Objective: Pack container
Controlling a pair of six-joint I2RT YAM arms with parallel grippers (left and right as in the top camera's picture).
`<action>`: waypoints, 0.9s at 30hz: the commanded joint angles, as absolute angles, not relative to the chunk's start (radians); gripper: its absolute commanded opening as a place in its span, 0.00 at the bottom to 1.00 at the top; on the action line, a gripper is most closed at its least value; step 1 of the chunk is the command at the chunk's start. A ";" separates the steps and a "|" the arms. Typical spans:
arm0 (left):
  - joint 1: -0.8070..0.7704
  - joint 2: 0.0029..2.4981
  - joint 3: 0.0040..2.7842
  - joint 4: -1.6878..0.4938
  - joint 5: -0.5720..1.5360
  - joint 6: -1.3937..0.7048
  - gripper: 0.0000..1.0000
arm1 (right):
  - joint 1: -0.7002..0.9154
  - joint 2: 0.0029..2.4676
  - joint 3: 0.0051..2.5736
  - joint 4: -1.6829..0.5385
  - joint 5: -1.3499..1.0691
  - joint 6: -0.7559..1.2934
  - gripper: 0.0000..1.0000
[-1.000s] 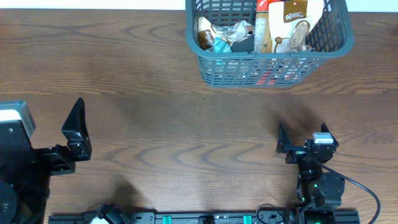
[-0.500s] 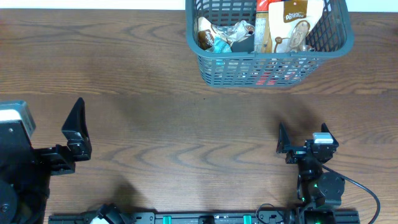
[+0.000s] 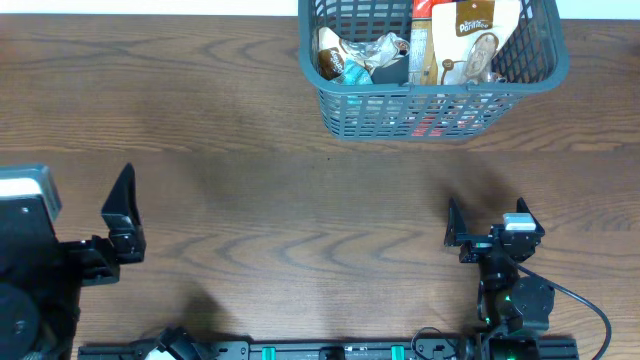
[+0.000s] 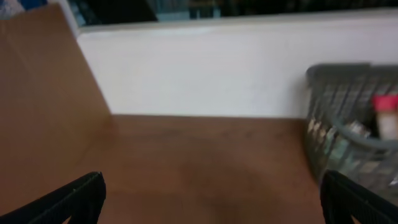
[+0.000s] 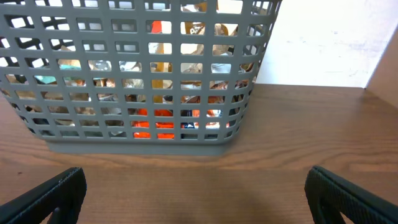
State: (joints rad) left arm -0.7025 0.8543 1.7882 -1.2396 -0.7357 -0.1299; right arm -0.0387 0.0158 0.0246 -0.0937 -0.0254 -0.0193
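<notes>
The dark grey-blue slotted container (image 3: 432,92) stands at the far edge of the wooden table, right of centre, and holds several snack packets (image 3: 470,40). It fills the top of the right wrist view (image 5: 137,134) and shows blurred at the right of the left wrist view (image 4: 348,134). My left gripper (image 3: 65,205) is open and empty at the near left, with only table between its fingers (image 4: 81,196). My right gripper (image 3: 492,225) is open and empty at the near right, facing the container from well short of it, with its fingers (image 5: 50,193) wide apart.
A white wall (image 4: 205,68) runs behind the table's far edge. A brown panel (image 4: 43,93) stands at the far left in the left wrist view. Bare wood (image 3: 300,190) lies between the grippers and the container.
My left arm has shifted slightly toward the near edge, and its wrist view is blurred. The right arm and the container have not moved.
</notes>
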 commanded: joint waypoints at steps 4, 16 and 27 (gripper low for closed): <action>-0.536 0.846 1.785 -1.249 -0.550 -0.123 0.98 | -0.031 0.005 0.017 -0.097 -0.015 -0.035 0.99; -0.185 0.595 1.232 -0.558 0.050 0.329 0.99 | -0.031 0.005 0.017 -0.097 -0.015 -0.035 0.99; -0.108 0.282 0.518 -0.046 0.098 0.305 0.99 | -0.031 0.005 0.017 -0.097 -0.015 -0.035 0.99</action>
